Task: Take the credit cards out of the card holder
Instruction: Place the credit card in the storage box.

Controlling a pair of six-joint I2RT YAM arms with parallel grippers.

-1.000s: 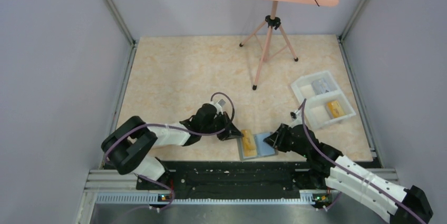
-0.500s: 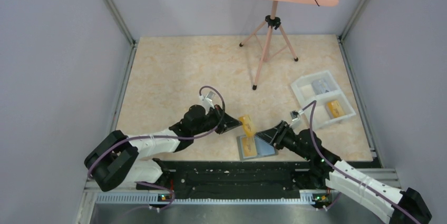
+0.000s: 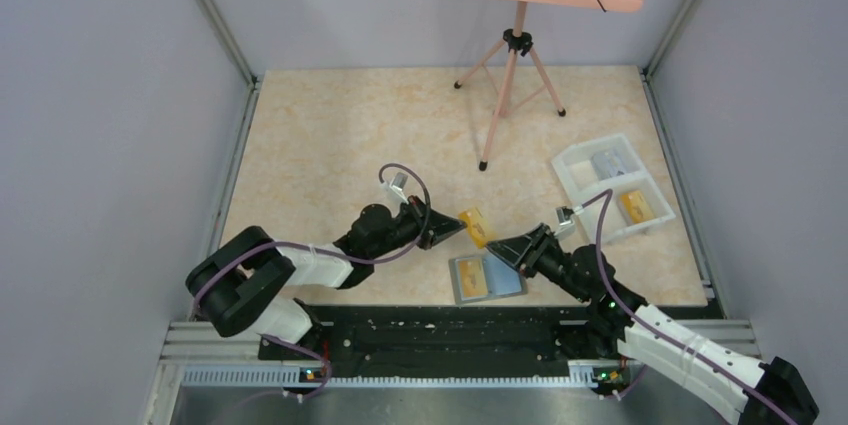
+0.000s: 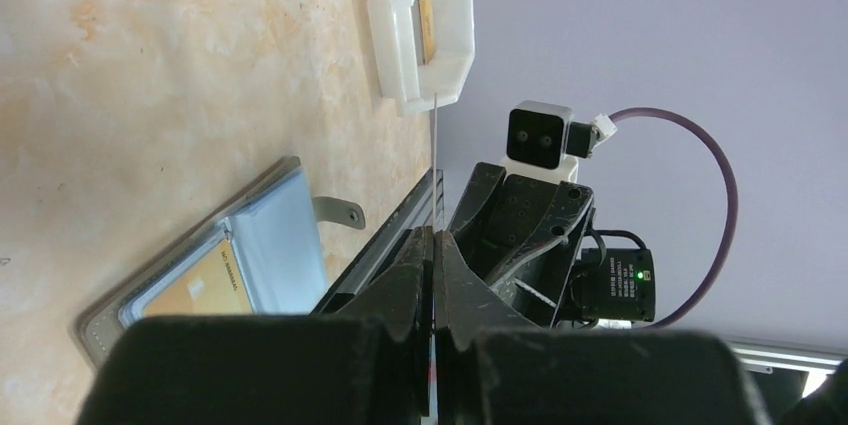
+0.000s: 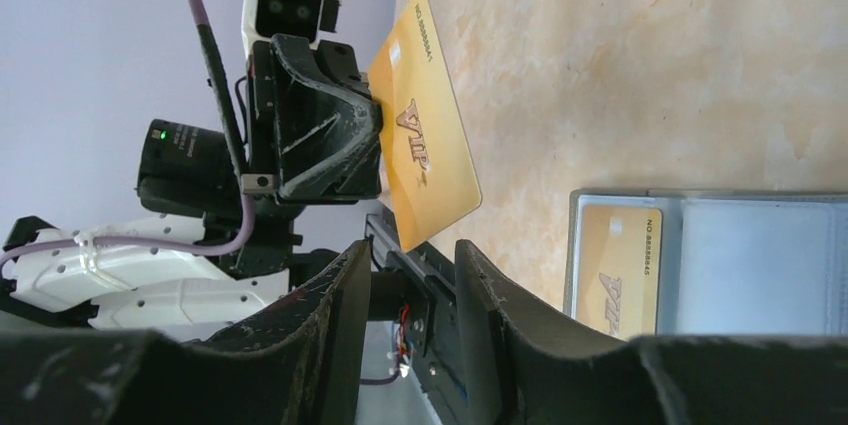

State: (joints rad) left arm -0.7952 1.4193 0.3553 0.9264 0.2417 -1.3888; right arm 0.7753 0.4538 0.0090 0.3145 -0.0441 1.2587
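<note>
Left gripper (image 3: 457, 229) is clamped tight on one edge of a yellow card (image 3: 476, 227), held in the air just beyond the card holder (image 3: 505, 280). The holder lies open and flat near the front edge of the table (image 3: 350, 135), with a second yellow card (image 3: 473, 285) in its left pocket. Right gripper (image 3: 498, 249) is partly open with nothing in it, its tips close to the raised card. White tray (image 3: 575, 170) sits off to the right.

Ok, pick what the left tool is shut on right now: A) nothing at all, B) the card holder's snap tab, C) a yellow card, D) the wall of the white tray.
C: the left tool is shut on a yellow card, held off the table and apart from the open card holder.
</note>
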